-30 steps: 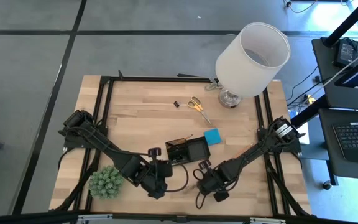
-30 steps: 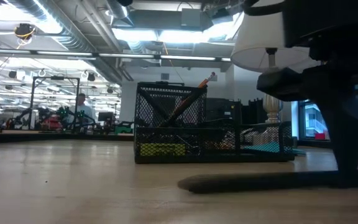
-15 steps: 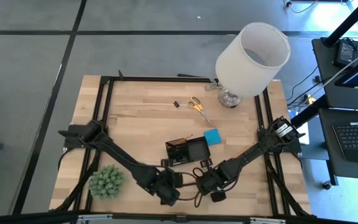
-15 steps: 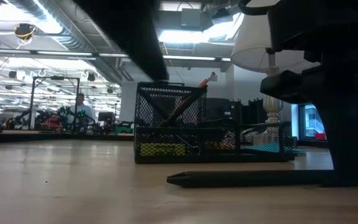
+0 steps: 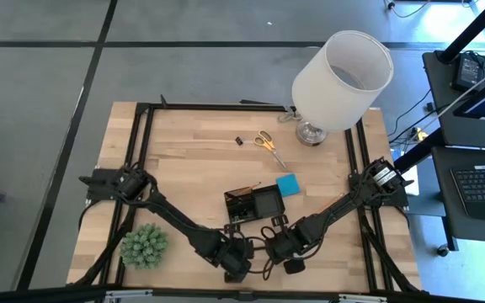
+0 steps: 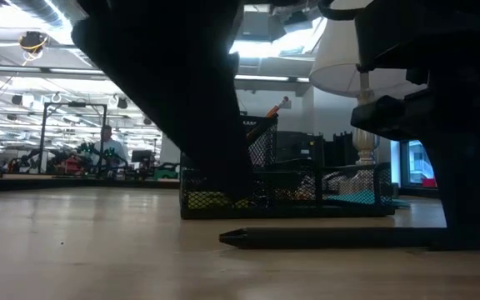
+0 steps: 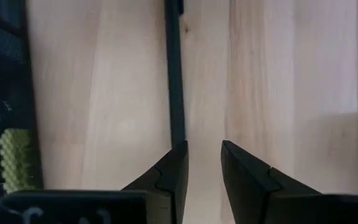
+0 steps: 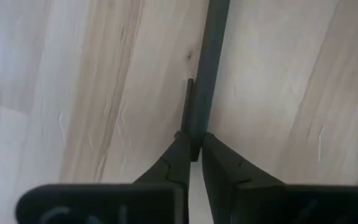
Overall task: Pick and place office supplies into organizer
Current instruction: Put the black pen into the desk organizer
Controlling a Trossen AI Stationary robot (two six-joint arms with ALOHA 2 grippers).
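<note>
Both arms are stretched in low toward the near edge of the wooden table [image 5: 183, 160], and their wrists almost meet just in front of the organizer [image 5: 255, 204].

The right arm comes in from the right side of the table frame and reaches diagonally down to the front. The right gripper [image 8: 191, 148] has its two fingers pinched tight around a black pen [image 8: 207, 68]. In the right wrist view the pen's barrel runs straight out ahead between the fingertips, right above the wood. From the low view the same black pen [image 6: 332, 238] sits level, just off or on the tabletop (can't tell which), with its pointed tip aimed away from the right arm's dark bulk.

The left arm reaches from the left side of the frame, past the green spiky plant ball [image 5: 144, 246], and bends down next to the right wrist. The left gripper [image 7: 204, 163] is spread a little and has nothing in it, with bare wood showing in the gap. The pen lies just beyond its fingertips, lined up with one finger rather than the gap.

The organizer sits mid-table, a bit toward the front, with an orange pencil [image 6: 275, 107] poking up out of the mesh. The bright blue square pad [image 5: 287, 185] is just beside its far-right corner. The yellow-handled scissors [image 5: 267, 143] and a tiny black clip [image 5: 238, 140] are further back, near the big white lamp [image 5: 341, 69].
</note>
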